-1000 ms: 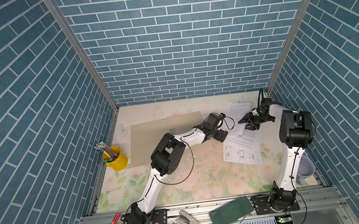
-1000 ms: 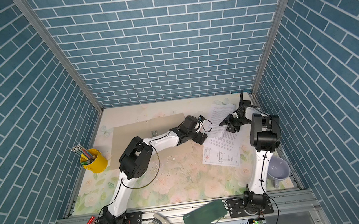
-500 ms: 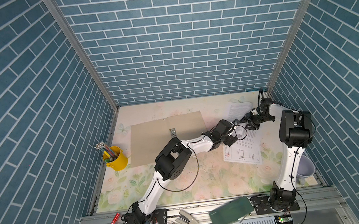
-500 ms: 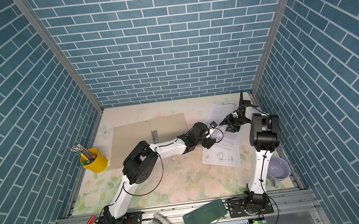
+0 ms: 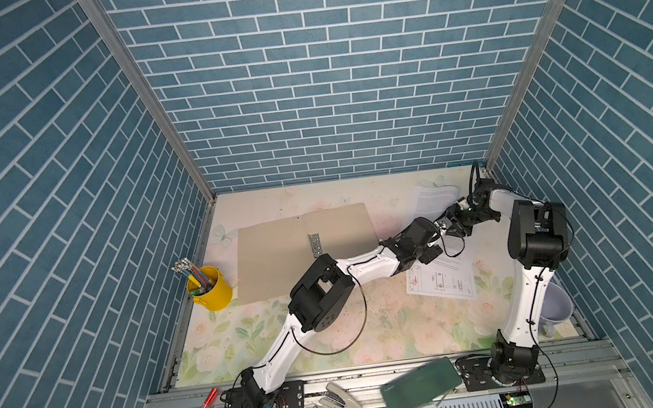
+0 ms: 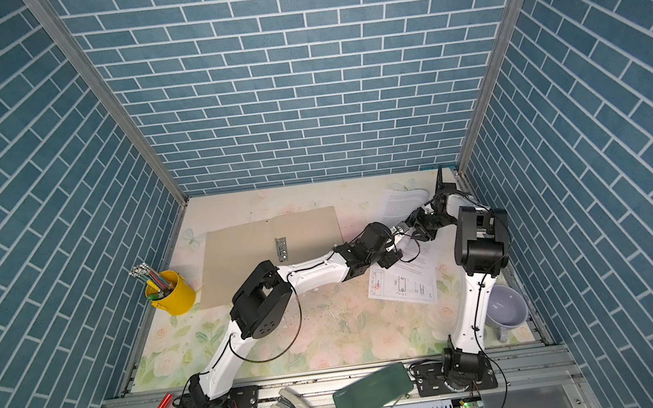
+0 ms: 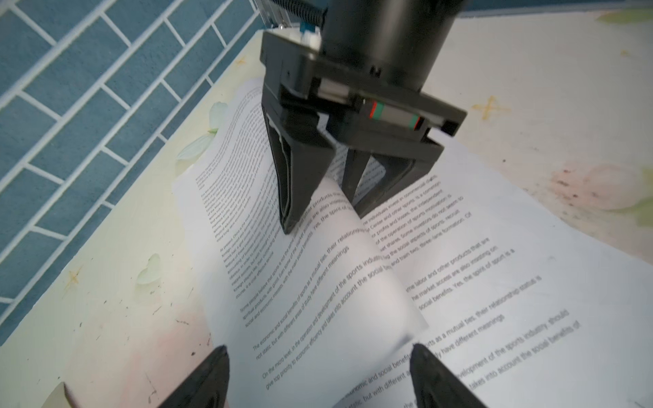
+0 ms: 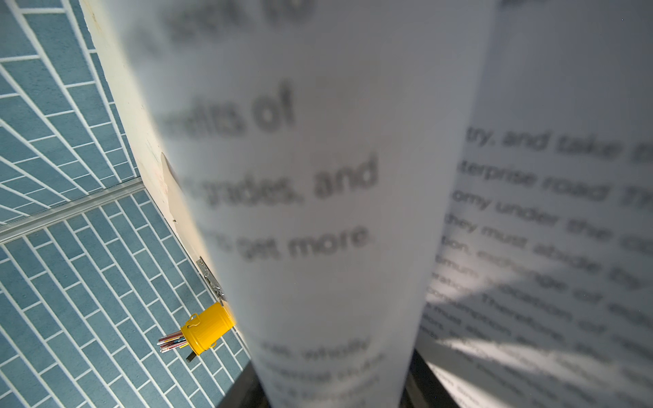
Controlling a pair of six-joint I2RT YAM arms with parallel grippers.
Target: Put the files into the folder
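Left wrist view: at twelve o'clock, a fold of the files (image 7: 335, 275) is pinched by right jaws, straddled by wide-open left jaws.

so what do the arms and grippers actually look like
Both the left arm and right arm have white links with bulky black joint housings, black base plates, and thin black cables looping alongside. The right gripper is black, with two wedge-shaped tapering fingers on a rail marked with red and green bands. The left gripper shows black pointed fingertips.
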